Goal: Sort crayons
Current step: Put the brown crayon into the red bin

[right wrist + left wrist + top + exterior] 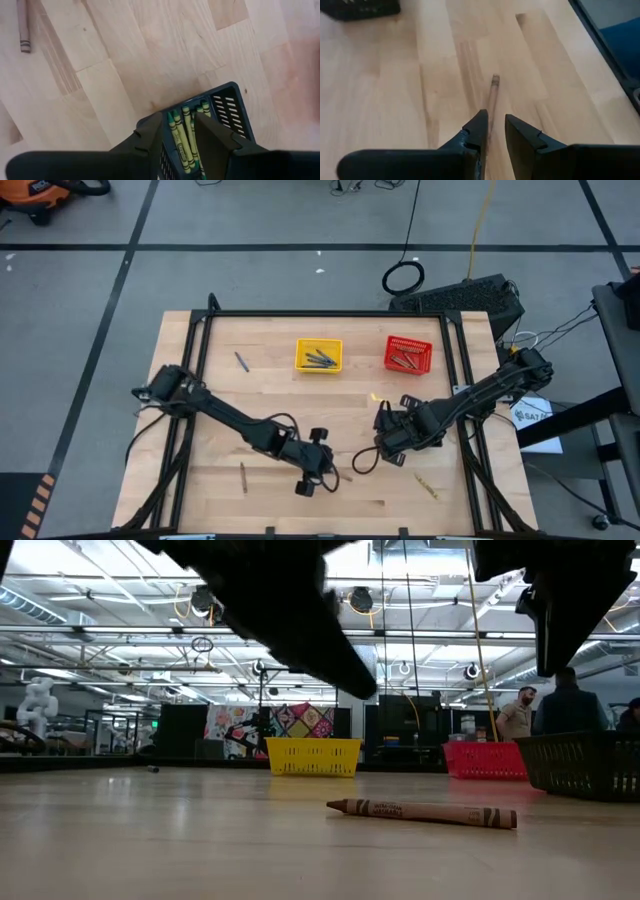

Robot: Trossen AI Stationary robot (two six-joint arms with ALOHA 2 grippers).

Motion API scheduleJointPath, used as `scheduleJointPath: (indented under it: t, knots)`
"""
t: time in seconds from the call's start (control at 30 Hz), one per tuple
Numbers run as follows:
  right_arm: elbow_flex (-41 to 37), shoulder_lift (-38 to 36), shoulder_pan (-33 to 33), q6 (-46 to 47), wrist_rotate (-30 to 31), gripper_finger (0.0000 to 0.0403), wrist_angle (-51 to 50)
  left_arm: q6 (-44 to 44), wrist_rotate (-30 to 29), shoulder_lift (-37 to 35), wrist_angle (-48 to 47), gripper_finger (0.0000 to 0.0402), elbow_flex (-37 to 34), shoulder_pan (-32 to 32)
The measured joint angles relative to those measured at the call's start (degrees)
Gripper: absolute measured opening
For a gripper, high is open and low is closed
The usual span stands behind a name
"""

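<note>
Left wrist view: a brown crayon (493, 97) lies flat on the table (395, 90), its near end between the fingertips of my left gripper (494, 131) — fingers slightly apart, gripping nothing. I judge the crayon light, stiff, waxy and prone to rolling — I would pinch it mid-length across the paper wrap. The left arm reaches low and forward over the crayon. The right gripper (177, 134) hangs over the black basket (227, 107) beyond the crayon, part-open, empty, green crayons (182, 137) below.
</note>
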Motion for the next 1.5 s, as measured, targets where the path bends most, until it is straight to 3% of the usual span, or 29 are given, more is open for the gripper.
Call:
scheduleJointPath:
  t: [0.3, 1.27, 1.5]
  knots:
    - [-0.02, 0.0, 0.0, 0.0, 0.0, 0.01, 0.13, 0.6, 2.33, 5.64, 0.82, 0.007, 2.84, 0.83]
    - [-0.04, 0.0, 0.0, -1.07, -0.14, 0.01, 0.33, 0.0, 4.18, 11.79, 0.75, 0.0069, 2.85, 1.86]
    - [-0.04, 0.0, 0.0, -1.07, -0.37, 0.01, 0.4, 0.54, 4.46, 11.65, 0.34, 0.0013, 2.76, 2.03]
